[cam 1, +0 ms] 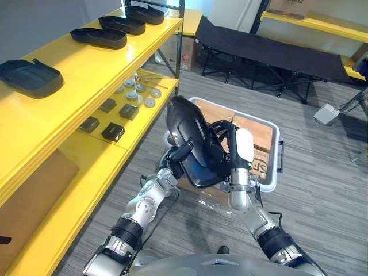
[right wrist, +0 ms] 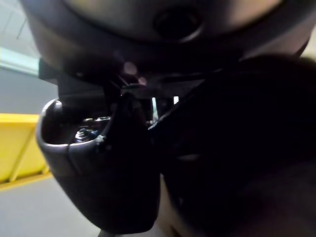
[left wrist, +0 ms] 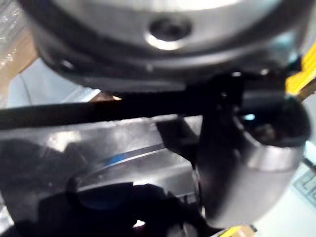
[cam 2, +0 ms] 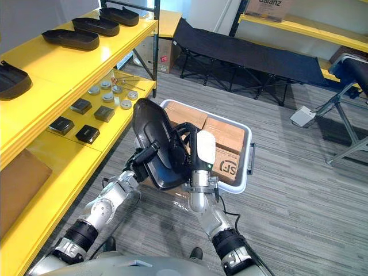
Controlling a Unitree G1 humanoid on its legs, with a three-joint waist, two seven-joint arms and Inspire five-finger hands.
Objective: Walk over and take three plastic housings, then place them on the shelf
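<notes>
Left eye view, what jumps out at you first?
The big black housing stands out first, held upright in the middle between the left hand and the right hand, above a white bin of cardboard boxes. Next is the bright yellow shelf on the robot's left, with more black housings lined up on its top level.

Workshop storeroom: yellow shelving [cam 1: 75, 66] holding small parts [cam 1: 129, 111]; cardboard boxes [cam 2: 224, 135]; a folding cot [cam 1: 270, 52].
</notes>
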